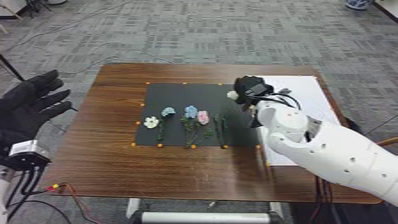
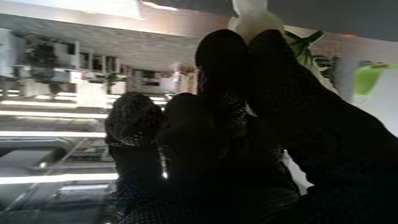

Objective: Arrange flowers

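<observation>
Right robot hand [image 1: 255, 89], over the far right corner of the black mat [image 1: 178, 92], gripping a cream flower [image 1: 233, 94] between fingers and thumb; green leaves [image 2: 306, 47] show beside it in the right wrist view. On the mat, side by side, with stems towards the counter's near edge: a white flower [image 1: 151, 121], a small blue flower [image 1: 169, 112], a second blue flower [image 1: 191, 111], a pink flower [image 1: 202, 117] and a green stem [image 1: 221, 125]. Counter [image 1: 98, 165]: brown wood, with a broad band between mat and left edge and another along the near edge. Orange markers [image 1: 160, 145] dot the mat's border; a white sheet [image 1: 311, 105] lies along the right edge, partly beneath the white right arm [image 1: 329, 150]. Left robot hand [image 1: 31, 102]: open, outside the left edge. Surroundings: grey patterned carpet [image 1: 178, 30]; bright strip lights [image 2: 53, 116] in the room.
</observation>
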You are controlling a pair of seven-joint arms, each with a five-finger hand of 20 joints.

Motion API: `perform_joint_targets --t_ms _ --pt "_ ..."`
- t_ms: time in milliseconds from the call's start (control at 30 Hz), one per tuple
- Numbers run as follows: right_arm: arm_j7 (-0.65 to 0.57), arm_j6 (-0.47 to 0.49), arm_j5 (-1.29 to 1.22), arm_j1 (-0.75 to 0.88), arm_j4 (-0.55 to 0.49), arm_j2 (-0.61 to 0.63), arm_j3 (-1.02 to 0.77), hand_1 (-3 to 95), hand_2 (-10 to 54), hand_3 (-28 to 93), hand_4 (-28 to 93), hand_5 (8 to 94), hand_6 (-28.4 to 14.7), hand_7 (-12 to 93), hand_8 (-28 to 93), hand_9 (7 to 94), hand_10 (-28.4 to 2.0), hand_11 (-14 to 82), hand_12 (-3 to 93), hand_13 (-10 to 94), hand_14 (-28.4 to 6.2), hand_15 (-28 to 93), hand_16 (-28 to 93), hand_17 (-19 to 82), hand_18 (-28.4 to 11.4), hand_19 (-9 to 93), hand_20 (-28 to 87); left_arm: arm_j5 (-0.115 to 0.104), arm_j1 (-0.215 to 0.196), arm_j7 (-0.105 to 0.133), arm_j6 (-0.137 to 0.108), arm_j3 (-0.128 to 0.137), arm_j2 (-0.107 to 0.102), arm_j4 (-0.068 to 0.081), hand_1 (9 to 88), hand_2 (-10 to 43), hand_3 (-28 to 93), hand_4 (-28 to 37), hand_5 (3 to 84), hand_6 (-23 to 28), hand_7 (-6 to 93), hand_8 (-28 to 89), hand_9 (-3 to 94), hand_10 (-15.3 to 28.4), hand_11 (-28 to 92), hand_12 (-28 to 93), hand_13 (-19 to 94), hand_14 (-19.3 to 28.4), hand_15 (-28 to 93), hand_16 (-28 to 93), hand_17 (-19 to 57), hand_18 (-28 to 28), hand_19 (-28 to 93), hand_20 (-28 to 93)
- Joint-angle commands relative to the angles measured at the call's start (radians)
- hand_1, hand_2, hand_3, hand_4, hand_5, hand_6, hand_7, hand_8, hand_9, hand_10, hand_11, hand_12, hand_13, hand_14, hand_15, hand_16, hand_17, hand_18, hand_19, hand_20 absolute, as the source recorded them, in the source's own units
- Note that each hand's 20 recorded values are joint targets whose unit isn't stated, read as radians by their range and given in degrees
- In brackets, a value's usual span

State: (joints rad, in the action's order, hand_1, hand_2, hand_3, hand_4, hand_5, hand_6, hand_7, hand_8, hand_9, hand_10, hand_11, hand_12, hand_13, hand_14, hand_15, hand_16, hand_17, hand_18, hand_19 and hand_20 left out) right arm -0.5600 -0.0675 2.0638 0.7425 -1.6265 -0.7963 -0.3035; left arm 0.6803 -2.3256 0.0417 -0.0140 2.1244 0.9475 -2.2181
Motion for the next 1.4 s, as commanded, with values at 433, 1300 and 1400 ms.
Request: perform_joint_targets --t_ms 433,1300,1400 --pt "0.072 0.029 0.102 -0.064 0.058 -0.065 0.099 51.6 -9.5 85 -27 69.4 2.4 54 6 81.2 -6.1 28.2 56.2 72 -5.2 81 39 42 -20.0 93 51 0.0 0.003 -0.006 -0.001 -0.005 0.002 0.002 24.3 -6.3 70 -28.3 26.6 3.0 24.8 -12 20.4 11.6 28 11 13 14.8 45 -10 -7.8 20.9 42 7" --pt "0.11 0.03 0.124 -0.064 0.057 -0.046 0.099 47.8 -9.5 84 -28 61.4 2.3 46 1 76.4 -4.3 15.1 46.6 65 -6.4 81 39 37 -19.5 89 53 0.002 -0.002 -0.003 0.003 -0.001 0.006 -0.001 24.5 -6.1 70 -28.3 26.5 2.9 24.6 -12 20.4 11.6 27 11 13 14.8 45 -10 -7.8 20.9 41 7" --pt "0.114 0.035 0.122 -0.061 0.057 -0.045 0.092 47.7 -9.5 84 -28 61.3 2.3 46 1 76.4 -4.5 14.9 46.6 65 -6.3 82 39 37 -19.5 89 53 0.002 0.0 -0.003 0.001 -0.003 0.004 -0.001 24.4 -6.1 70 -28.3 26.5 2.9 24.6 -12 20.4 11.6 27 11 13 14.8 44 -10 -7.8 21.0 41 7"
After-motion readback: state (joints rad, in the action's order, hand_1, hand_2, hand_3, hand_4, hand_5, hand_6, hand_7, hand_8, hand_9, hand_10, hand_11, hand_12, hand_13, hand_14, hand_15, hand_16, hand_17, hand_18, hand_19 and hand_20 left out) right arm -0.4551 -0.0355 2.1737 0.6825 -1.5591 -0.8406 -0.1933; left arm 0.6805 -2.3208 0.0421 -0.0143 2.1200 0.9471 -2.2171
